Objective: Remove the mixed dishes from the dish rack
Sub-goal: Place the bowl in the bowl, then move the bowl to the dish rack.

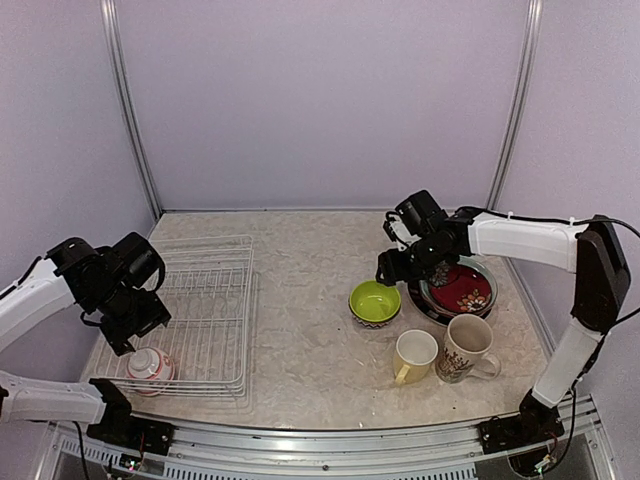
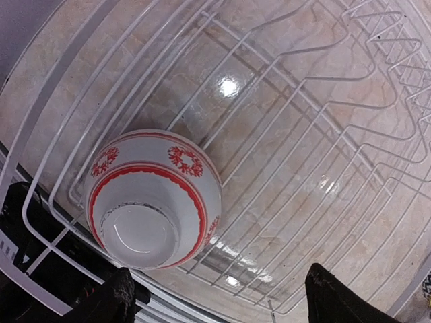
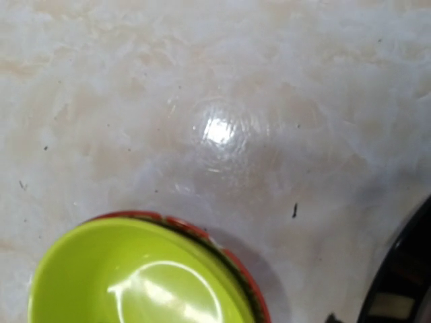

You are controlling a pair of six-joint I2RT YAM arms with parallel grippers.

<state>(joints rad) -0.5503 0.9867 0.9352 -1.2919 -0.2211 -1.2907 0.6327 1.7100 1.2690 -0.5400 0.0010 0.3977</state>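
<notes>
From the top camera, the dish rack (image 1: 215, 300) stands on the left half of the table (image 1: 310, 350), close to its left edge. Only one dish is inside it: the red-white patterned bowl (image 1: 150, 368), which lies upside down in the near left corner of the rack. The left gripper (image 1: 125, 340) hangs just above this bowl.

The other dishes stand on the right half of the table. The lime-green bowl (image 1: 375, 302) is near the middle. The dark red floral plate (image 1: 463, 288) lies on top of a stack near the right edge (under it show the pale teal plate (image 1: 490, 270) and the black-rimmed cream plate (image 1: 422, 306)). Toward the near edge, the yellow mug (image 1: 415, 355) and the cream patterned mug (image 1: 465, 348) stand upright, just beside each other. The right gripper (image 1: 405, 265) hangs between the green bowl and the plates.

In the left wrist camera, the two fingertips (image 2: 114, 299) stand wide apart and hold nothing. The patterned bowl rests bottom-up on the rack wires, and the fingertips do not touch it.

In the right wrist camera, the green bowl is empty and sits inside another, patterned bowl. The fingers are not clearly seen, so I cannot tell how far this gripper is open. No dish is seen in it.
</notes>
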